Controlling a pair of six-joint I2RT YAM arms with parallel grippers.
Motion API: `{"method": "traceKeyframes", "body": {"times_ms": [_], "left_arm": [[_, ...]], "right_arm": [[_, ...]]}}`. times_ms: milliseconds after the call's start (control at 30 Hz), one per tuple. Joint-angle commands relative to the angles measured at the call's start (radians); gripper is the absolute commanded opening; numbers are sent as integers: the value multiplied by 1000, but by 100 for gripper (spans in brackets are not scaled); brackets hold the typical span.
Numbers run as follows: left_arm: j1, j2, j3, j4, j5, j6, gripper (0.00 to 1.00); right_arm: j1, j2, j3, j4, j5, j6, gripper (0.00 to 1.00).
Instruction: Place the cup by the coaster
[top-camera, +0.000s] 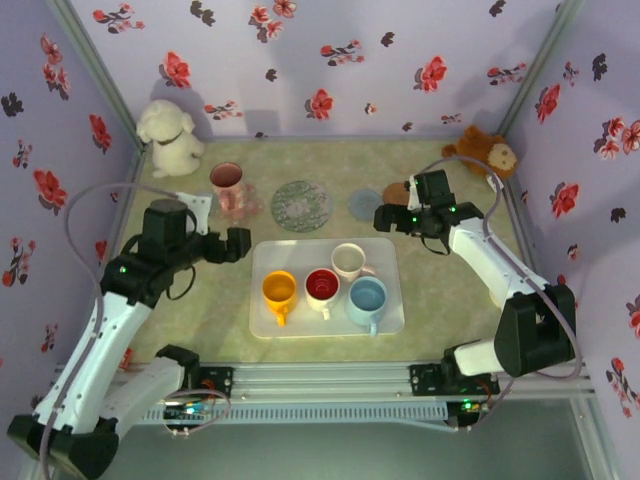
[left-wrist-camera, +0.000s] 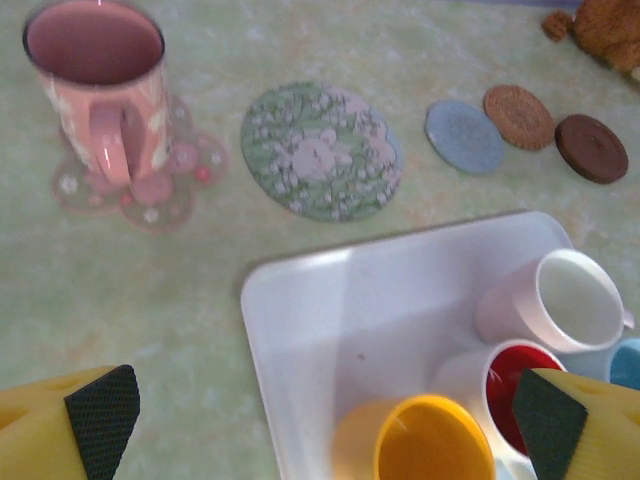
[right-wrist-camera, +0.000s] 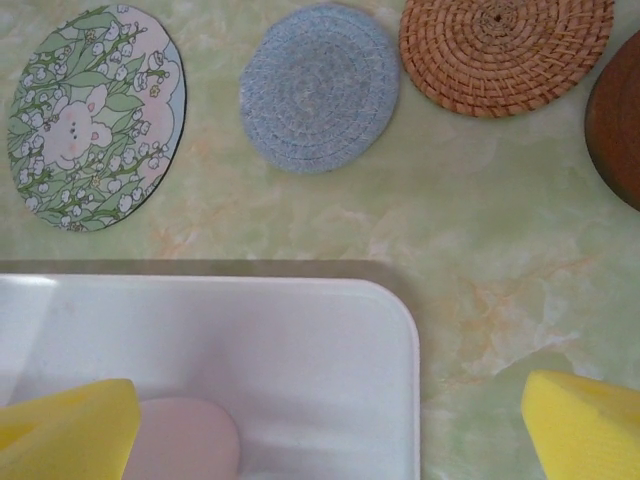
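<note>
Pink cup (top-camera: 227, 182) stands upright at the far left of the table, on a flower-shaped coaster (top-camera: 245, 205) just beside the green floral coaster (top-camera: 301, 205). From the top view, four more cups wait in the white tray (top-camera: 262, 325): a yellow cup (top-camera: 279, 290), a red cup (top-camera: 322, 285), a white cup (top-camera: 348, 261) and a blue cup (top-camera: 367, 297).

From the left wrist, the left gripper (left-wrist-camera: 322, 425) has its fingers wide apart with nothing between them. It hangs just left of the tray's far-left corner, well apart from the pink cup, whose handle points toward this camera.

From the right wrist, the right gripper (right-wrist-camera: 325, 430) is also spread wide and empty, above the tray's far corner. The blue round coaster (right-wrist-camera: 318, 88) and the woven coaster (right-wrist-camera: 505, 50) lie bare beyond it.

I judge the cups to be glazed ceramic: stiff, not heavy, smooth enough to slip, and likely to chip if dropped. The safest hold seems to be over the rim, one finger inside and one outside, on the side away from the handle.
</note>
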Motion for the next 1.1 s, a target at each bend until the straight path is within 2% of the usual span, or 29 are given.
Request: {"method": "traceKeyframes", "body": {"times_ms": [0, 133, 233, 400, 533, 767, 900, 1067], "left_arm": [[-20, 24, -59, -119, 48, -138, 98], [-38, 37, -107, -153, 38, -194, 97], [-49, 12, -144, -151, 75, -226, 95], [-138, -49, -182, -142, 169, -213, 92], [-194, 9, -175, -179, 216, -216, 85], [-373, 70, -218, -153, 86, -350, 83], [-479, 76, -280, -34, -7, -453, 82], [-552, 114, -355, 146, -99, -514, 79]], "right_arm": [[9, -20, 21, 4, -17, 0, 99], [11, -24, 16, 2, -12, 1, 99], [13, -22, 11, 0, -10, 4, 99], [16, -14, 4, 5, -7, 0, 99], [17, -5, 10, 3, -4, -4, 99], [17, -8, 8, 4, 10, -4, 99], [17, -7, 3, 3, 19, -5, 99], [17, 0, 4, 4, 23, -7, 99]]}}
